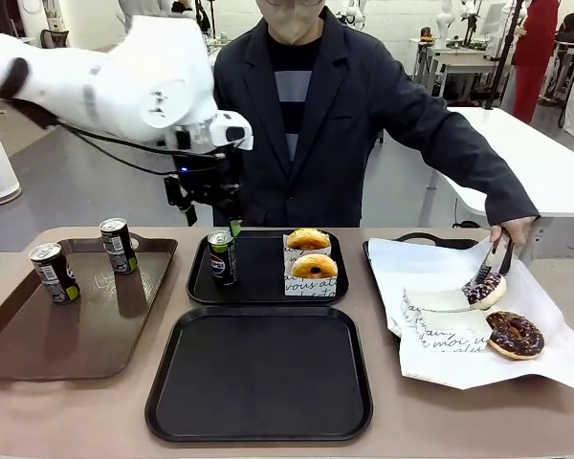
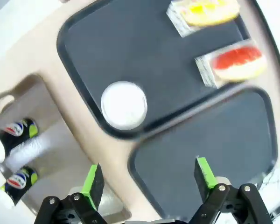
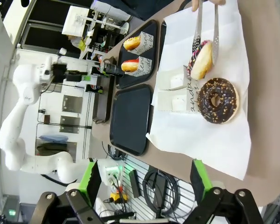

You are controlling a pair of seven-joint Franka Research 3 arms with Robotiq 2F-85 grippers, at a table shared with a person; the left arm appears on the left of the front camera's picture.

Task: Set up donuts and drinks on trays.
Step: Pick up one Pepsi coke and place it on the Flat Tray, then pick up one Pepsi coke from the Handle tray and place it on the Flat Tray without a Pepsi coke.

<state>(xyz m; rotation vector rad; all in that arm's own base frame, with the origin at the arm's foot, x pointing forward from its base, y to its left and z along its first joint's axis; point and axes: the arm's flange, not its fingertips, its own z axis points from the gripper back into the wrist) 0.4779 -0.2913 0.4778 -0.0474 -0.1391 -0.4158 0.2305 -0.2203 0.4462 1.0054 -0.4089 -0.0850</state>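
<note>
**A:** What's on the table?

**B:** A person stands across it. The far tray holds one can at its left and two sleeved donuts at its right. The near tray is bare. My left gripper hangs above that can, fingers spread, nothing between them. My right gripper is spread and empty too.

**A:** What would you fetch next?

**B:** Probably one of the two cans on the brown tray, far left. I judge them light, stiff and smooth-sided, but slim enough to tip. I'd pinch one mid-body, pads square, and keep it upright.

**A:** And the donuts?

**B:** Soft, with glaze that would smear. Better to grip the paper sleeve, gently.

**A:** Anything in the way?

**B:** The can beneath my left wrist; I'd rise clear before swinging. At the right, the person's hand works tongs on an iced donut over the white paper. A chocolate donut lies nearer. I'd keep away from there.
</note>
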